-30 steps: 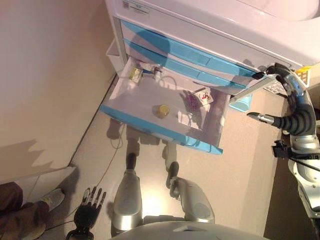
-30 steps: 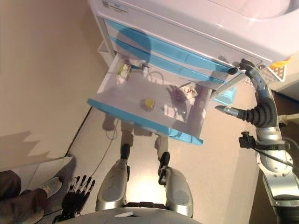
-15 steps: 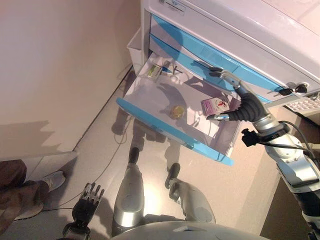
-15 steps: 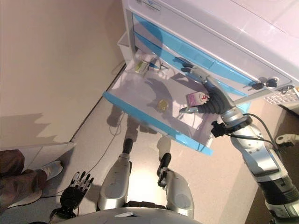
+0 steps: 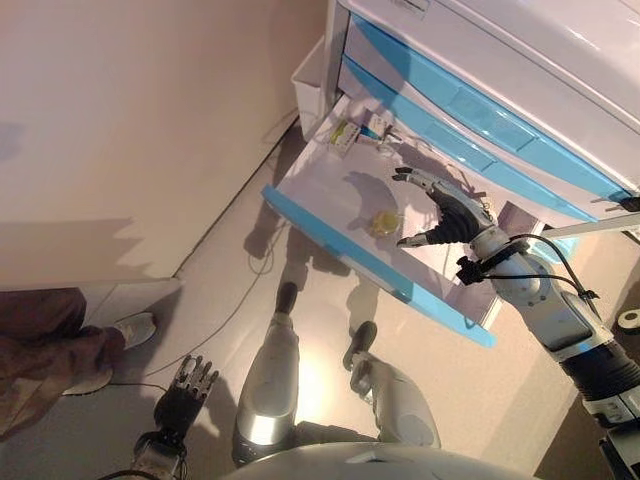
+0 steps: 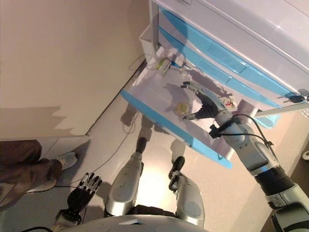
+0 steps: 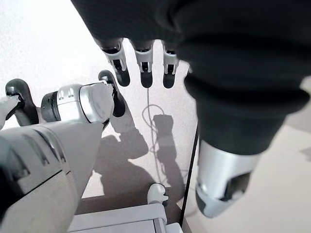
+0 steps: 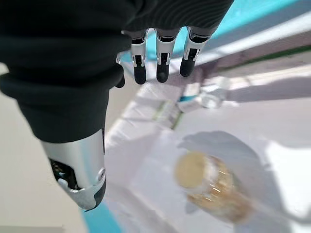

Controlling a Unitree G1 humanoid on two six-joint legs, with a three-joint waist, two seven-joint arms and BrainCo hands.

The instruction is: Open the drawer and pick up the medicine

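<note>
The white drawer with a blue front (image 5: 372,268) stands pulled out of the cabinet. A small medicine bottle with a yellow lid (image 5: 384,222) lies on the drawer floor; it also shows in the right wrist view (image 8: 209,182). My right hand (image 5: 440,210) is open, fingers straight, hovering over the drawer just beside and above the bottle, not touching it. My left hand (image 5: 183,392) hangs open and empty low at my left side, near the floor.
Small packets and a vial (image 5: 350,132) lie at the drawer's back. Closed blue drawers (image 5: 470,110) are above. A white bin (image 5: 310,75) hangs on the cabinet's side. A wall is to the left. A person's leg and shoe (image 5: 120,330) and a floor cable (image 5: 250,290) are nearby.
The camera has shifted. My right hand came from beside the cabinet into the open drawer and now hovers next to the yellow-lidded bottle. The left hand stays hanging.
</note>
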